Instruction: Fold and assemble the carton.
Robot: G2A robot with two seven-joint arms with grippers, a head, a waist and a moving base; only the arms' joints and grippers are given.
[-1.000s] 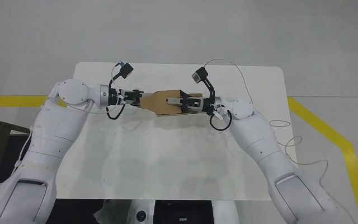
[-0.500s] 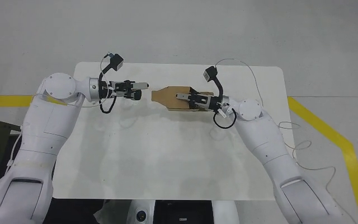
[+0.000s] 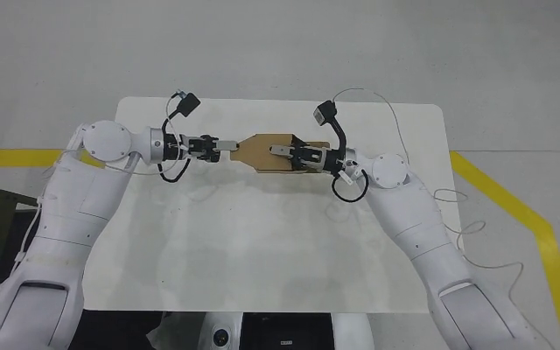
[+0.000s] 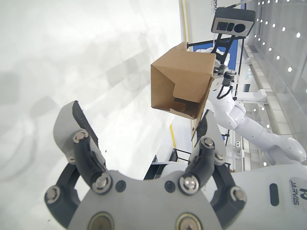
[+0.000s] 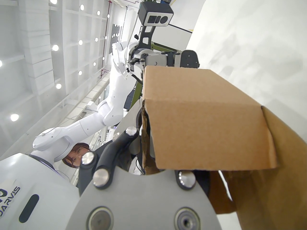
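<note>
White worktop (image 3: 262,254) lies nearest, and over its far half the 2 sets of jaws face each other end to end. The left jaws stand apart. 1 finger (image 4: 208,130) sits just beside a flap edge at the open end of the carton (image 4: 182,82), perhaps touching it. The other finger (image 4: 76,120) is well off to the side, with nothing between the 2. The brown cardboard carton (image 3: 273,152) hangs clear of the worktop just ahead of the left jaws, its open end turned toward them so the folded inner flaps show. At its opposite end the right jaws are clamped on the carton (image 5: 203,120): 1 finger (image 5: 128,123) lies outside a wall, its partner hidden behind the cardboard. Beyond the worktop's far edge spreads grey floor (image 3: 280,44), crossed at each side by a yellow line (image 3: 26,157).
</note>
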